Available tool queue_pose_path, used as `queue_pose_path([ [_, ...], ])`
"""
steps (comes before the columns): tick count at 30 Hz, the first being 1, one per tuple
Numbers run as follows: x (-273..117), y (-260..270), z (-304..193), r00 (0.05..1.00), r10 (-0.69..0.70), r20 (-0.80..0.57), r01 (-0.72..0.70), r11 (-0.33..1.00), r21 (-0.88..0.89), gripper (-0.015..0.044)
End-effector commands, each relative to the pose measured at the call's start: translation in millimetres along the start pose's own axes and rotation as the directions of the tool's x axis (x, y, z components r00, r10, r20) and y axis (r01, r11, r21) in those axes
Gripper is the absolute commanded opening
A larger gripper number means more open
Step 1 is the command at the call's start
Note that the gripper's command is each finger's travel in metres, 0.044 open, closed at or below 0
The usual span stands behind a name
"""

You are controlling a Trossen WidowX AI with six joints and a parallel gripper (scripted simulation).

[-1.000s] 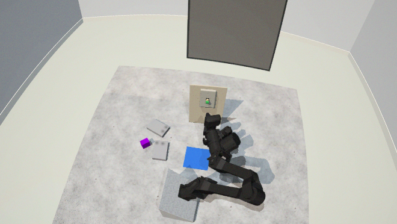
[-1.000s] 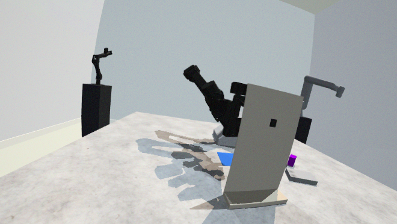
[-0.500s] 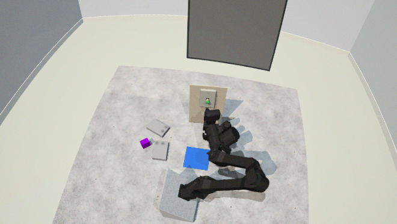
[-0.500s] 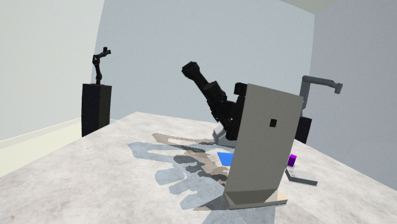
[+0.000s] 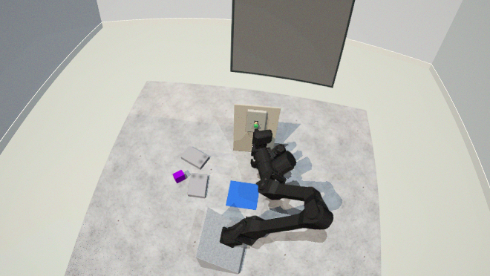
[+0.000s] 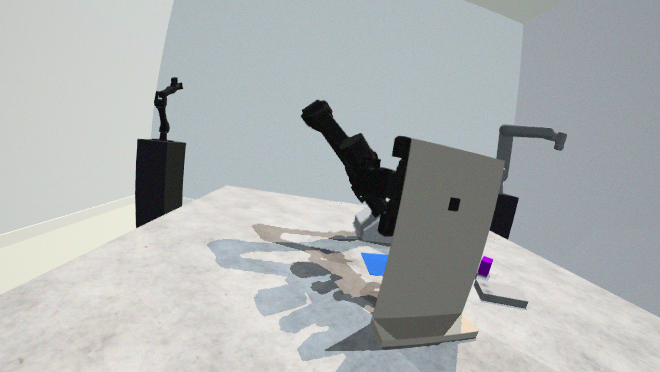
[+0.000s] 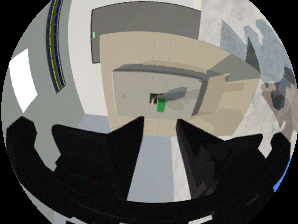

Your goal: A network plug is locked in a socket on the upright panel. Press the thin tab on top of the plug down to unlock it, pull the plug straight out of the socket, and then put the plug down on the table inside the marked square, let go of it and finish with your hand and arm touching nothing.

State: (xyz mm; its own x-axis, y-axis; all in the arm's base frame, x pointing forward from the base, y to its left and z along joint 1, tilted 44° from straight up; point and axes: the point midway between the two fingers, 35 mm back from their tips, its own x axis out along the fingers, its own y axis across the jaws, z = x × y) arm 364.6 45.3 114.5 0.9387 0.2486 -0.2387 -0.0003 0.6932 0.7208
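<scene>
The hand (image 7: 160, 137) stands partly open, its two dark fingers spread with a clear gap between them, and nothing sits in that gap. It holds nothing. In the wrist view the fingers point at the front of the panel (image 7: 200, 63), with the green plug (image 7: 160, 104) showing just beyond the fingertips and apart from them. From above, the hand (image 5: 260, 136) is close in front of the panel (image 5: 239, 130), just below the plug; whether any part of it brushes the panel face cannot be made out.

The plug (image 5: 256, 125) sits in its socket plate (image 5: 256, 116), a grey rectangle set into the panel. It is one small green piece with a lighter bit on top; the thin tab itself is too small to tell.

Counting what lies on the counter (image 5: 130, 222): one upright beige panel on a flat base, seen from behind in the exterior view as a plain slab (image 6: 440, 240) with one small dark square in it. One blue marked square (image 5: 243, 194), in front of the panel toward the arm's base, with the arm (image 5: 289, 219) running beside it. Two flat grey slabs (image 5: 195, 157) (image 5: 197, 185) off to the panel's left as seen from above, near each other but apart. One small purple cube (image 5: 179, 176), just beside those two slabs. One larger grey block (image 5: 219, 248) carrying the arm's base, the farthest of these from the panel.
</scene>
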Motion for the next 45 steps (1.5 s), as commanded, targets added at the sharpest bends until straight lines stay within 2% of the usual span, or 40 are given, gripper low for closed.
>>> queue_pose_path([
  [1,7,1,3,1.0,0.003,0.004,-0.003,1.0,0.005,0.0156],
  [25,37,0,10,1.0,0.004,0.005,-0.004,1.0,0.004,0.0156],
  [45,37,0,10,1.0,0.004,0.005,-0.004,1.0,0.004,0.0023],
])
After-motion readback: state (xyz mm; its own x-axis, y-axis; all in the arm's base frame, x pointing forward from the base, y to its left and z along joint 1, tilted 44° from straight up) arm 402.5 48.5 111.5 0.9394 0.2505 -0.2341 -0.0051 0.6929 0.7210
